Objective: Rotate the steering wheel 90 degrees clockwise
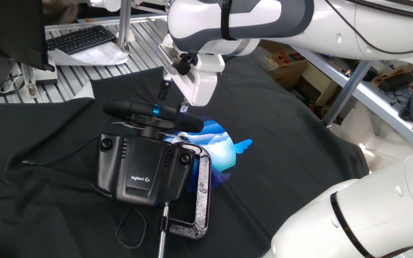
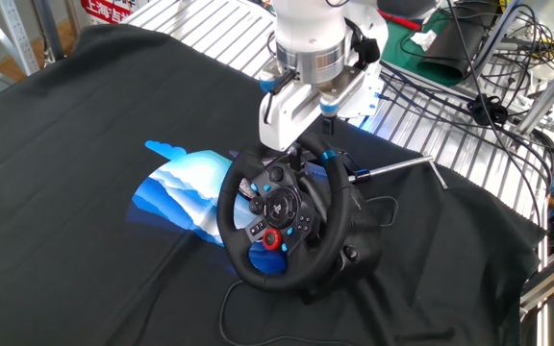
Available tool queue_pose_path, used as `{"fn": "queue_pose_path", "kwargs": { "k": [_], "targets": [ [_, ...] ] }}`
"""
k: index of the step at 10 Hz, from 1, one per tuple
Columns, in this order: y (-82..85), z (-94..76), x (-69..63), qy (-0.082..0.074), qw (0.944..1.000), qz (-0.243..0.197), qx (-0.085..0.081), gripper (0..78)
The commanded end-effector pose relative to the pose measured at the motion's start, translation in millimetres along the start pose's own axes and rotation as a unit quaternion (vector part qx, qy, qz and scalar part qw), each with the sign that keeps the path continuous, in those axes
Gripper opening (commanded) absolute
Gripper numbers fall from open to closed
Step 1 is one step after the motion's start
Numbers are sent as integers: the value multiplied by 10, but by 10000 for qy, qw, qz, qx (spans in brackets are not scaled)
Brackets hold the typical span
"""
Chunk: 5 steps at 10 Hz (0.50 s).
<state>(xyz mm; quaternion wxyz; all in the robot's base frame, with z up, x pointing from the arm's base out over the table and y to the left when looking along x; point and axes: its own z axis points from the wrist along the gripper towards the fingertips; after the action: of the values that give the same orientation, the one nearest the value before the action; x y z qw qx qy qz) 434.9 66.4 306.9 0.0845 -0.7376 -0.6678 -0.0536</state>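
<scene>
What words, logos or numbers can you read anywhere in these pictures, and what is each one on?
"logitech G" in white, on top of the black base.
Red sign with white characters at the top edge of the other fixed view: cut off, too blurred to read.
Markings on the wheel hub buttons: too small to read.
Keyboard keys: too small to read.
Nothing else is legible.
</scene>
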Motion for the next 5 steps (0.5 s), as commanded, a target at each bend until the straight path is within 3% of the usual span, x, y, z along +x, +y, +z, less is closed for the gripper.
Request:
{"fn": "queue_pose_path", "kwargs": {
  "k": [1, 5],
  "targets": [
    [-7, 40, -9, -85, 9999, -66, -22, 775],
    [-17, 48, 2, -75, 9998, -164, -26, 775]
  ]
}}
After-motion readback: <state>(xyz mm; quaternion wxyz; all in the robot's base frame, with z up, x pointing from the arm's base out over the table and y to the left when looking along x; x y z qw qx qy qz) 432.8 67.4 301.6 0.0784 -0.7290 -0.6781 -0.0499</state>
